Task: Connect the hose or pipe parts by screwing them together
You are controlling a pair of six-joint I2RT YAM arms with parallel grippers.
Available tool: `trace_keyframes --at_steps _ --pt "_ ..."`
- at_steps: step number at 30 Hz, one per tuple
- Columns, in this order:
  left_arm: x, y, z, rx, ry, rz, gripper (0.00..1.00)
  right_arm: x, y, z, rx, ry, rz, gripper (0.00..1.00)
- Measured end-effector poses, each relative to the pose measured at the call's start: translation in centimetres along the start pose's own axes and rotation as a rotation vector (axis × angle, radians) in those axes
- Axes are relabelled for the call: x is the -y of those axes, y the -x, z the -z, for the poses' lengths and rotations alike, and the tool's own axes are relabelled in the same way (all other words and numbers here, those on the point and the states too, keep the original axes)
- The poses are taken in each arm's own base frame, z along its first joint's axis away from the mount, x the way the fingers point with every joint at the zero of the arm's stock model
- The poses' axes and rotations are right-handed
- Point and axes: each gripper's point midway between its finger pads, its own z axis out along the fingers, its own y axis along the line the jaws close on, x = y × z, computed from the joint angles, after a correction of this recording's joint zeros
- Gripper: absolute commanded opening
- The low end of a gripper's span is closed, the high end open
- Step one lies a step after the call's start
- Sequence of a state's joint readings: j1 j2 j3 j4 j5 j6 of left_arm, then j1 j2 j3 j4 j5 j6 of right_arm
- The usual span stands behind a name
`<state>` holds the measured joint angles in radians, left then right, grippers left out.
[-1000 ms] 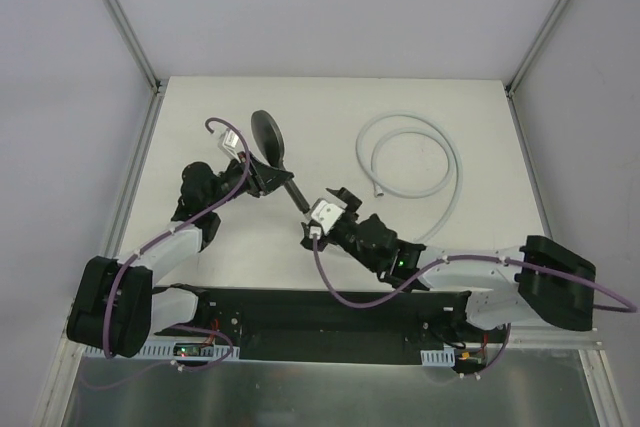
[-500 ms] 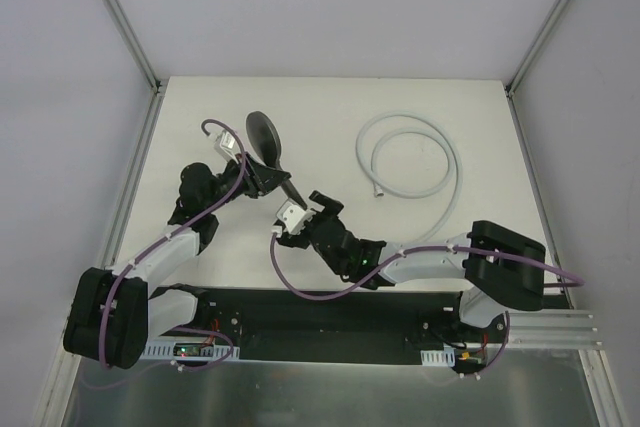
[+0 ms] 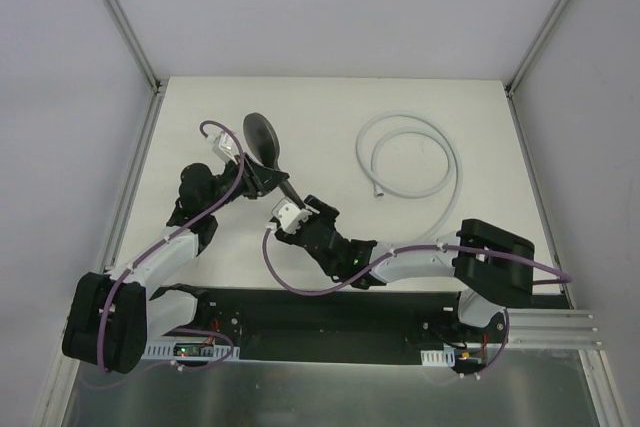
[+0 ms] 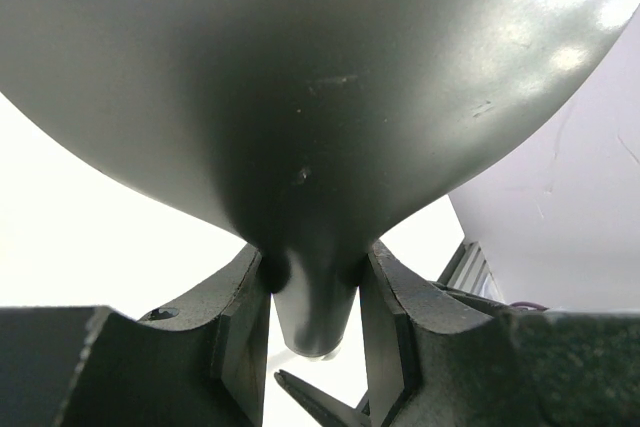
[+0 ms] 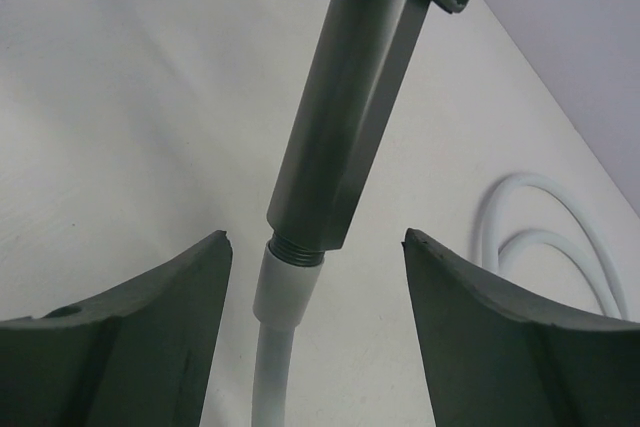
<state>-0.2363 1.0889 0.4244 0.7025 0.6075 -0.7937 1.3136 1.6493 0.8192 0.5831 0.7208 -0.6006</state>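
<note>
Nearest the near edge of the white table (image 3: 330, 107), our right gripper (image 3: 300, 209) straddles the joint. In the right wrist view its jaws stand well apart on either side of the small white end fitting (image 5: 285, 287) and hold nothing. We judge this a stance for turning that fitting onto the handle. Bare threads show above the fitting, so the joint looks not yet screwed home. Just beyond, left of centre, the left gripper (image 3: 262, 175) is clamped on the neck of the dark grey shower head with a round flat face and straight handle (image 3: 262, 135). It seems to brace the shower head, handle aimed at the right gripper. The left wrist view shows that clamp. The top view shows the long, pale grey-white flexible coiled hose (image 3: 455, 162) looped toward the far right corner, its other end (image 3: 378, 190) loose inside the loop.
</note>
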Motion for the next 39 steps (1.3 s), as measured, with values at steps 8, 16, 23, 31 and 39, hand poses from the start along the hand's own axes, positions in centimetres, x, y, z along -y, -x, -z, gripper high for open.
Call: trace_keyframes --at_steps 8,16,23,31,39 --pt "0.1 0.3 0.1 0.015 0.006 -0.003 0.00 -0.1 -0.3 0.0 -0.011 -0.005 -0.033 0.61" --pt "0.3 0.4 0.2 0.021 0.000 -0.008 0.00 -0.7 -0.8 -0.1 -0.025 0.005 -0.064 0.22" --pt "0.9 0.7 0.3 0.028 -0.024 -0.012 0.00 -0.5 -1.6 -0.4 -0.023 0.063 -0.139 0.01" --pt "3.5 -0.1 0.4 0.005 -0.207 -0.001 0.00 1.0 -3.1 0.9 0.107 0.311 -0.389 0.01" --pt "3.6 -1.1 0.4 -0.026 -0.264 0.037 0.00 1.3 -1.7 2.4 0.201 0.474 -0.488 0.00"
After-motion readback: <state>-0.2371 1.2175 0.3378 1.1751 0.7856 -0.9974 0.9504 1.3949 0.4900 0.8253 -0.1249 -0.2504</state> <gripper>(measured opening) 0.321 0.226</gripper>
